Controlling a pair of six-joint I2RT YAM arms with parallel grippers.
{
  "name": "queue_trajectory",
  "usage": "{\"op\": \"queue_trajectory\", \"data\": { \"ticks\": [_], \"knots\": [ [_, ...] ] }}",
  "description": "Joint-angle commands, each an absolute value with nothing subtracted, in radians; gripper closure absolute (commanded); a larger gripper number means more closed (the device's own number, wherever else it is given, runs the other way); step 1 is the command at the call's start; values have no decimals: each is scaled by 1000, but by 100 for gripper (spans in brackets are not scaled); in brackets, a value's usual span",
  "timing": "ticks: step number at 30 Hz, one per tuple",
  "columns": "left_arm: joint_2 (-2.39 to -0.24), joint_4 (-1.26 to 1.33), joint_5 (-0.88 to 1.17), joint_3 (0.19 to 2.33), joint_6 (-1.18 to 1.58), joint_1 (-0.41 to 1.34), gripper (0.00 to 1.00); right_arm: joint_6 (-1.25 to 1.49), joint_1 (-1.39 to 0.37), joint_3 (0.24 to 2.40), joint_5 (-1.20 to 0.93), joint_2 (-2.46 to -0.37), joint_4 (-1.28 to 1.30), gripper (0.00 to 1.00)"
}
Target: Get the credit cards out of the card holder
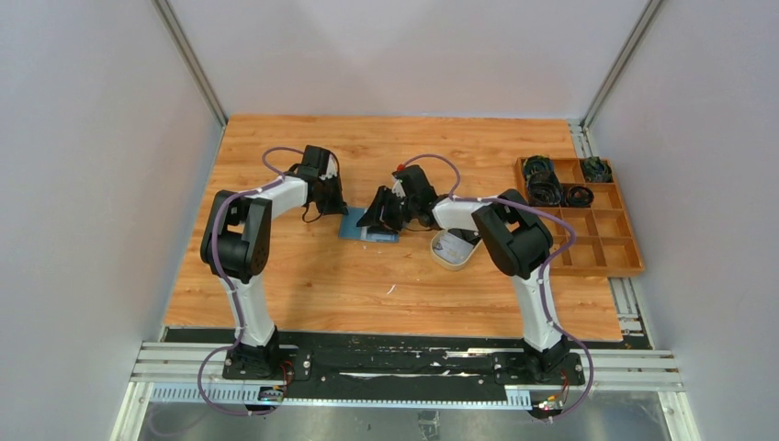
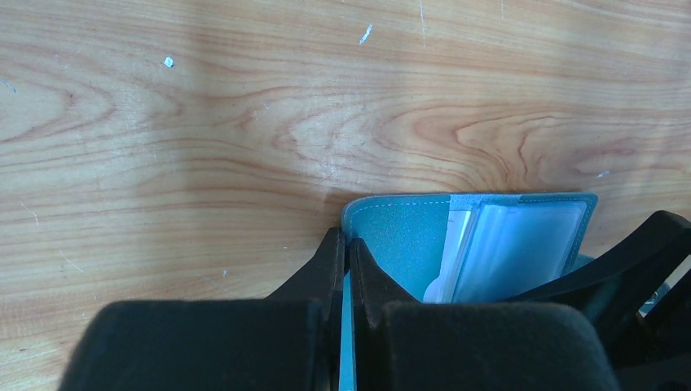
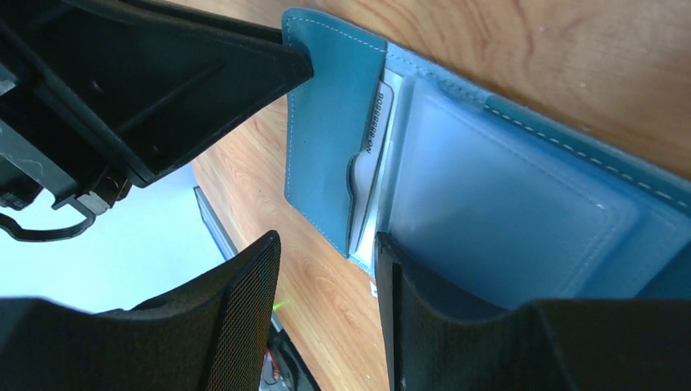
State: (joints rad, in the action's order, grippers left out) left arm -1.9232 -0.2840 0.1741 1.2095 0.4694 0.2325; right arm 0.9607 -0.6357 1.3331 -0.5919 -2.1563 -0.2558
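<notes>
The card holder (image 3: 326,138) lies opened flat on the tabletop (image 1: 367,294), about mid-table between my two arms. My left tool (image 2: 346,257) is clamped on the edge of the flap nearer the left arm. Its fingers are pressed together with the teal leather pinched between them, so I judge the holder pinned. My right tool (image 3: 326,242) hangs low at the holder's edge with its fingers apart and nothing gripped. One finger is just beside the card slot, and the other is over the bare tabletop.

A whitish credit card (image 3: 373,155) sits in the slot beside the clear window pocket. Only a narrow strip shows, along the slot's mouth and in its curved cutout, with a line of print on it. I cannot tell whether more cards are stacked behind it.

I expect the card to be light, stiff and slick, and the holder soft enough to flex and drag along with it. I would take hold at the exposed strip by the cutout, pinching the card's flat faces and drawing it straight along the slot. The risks I see are the smooth plastic slipping, or catching the leather lip together with the card.

A beige tray (image 1: 439,261) sits just beside the holder, towards the right arm. Something pale lies in it, too small to tell.
</notes>
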Motion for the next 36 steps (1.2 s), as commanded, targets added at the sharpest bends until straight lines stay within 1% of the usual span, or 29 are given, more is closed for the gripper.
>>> {"op": "queue_trajectory", "data": {
  "ticks": [1,7,13,16,19,26,36],
  "knots": [
    [-1976,-310,88,1160,457,236,100,1076,-649,1277,-538,-2188,-239,49],
    [-1978,-297,96,1154,464,236,100,1192,-656,1236,-447,-2183,-256,50],
    [-2017,-252,135,1129,492,236,100,1218,-672,1253,-355,-2178,-193,50],
    [-2015,-230,146,1104,497,236,100,1229,-681,1249,-317,-2182,-203,50],
    [-2001,-226,139,1101,494,236,100,1239,-688,1228,-281,-2184,-252,50],
    [-2002,-238,137,1109,487,236,100,1279,-704,1133,-169,-2184,-489,51],
    [-1993,-235,150,1083,483,236,100,1286,-711,1144,-126,-2259,-682,51]
  ]
}}
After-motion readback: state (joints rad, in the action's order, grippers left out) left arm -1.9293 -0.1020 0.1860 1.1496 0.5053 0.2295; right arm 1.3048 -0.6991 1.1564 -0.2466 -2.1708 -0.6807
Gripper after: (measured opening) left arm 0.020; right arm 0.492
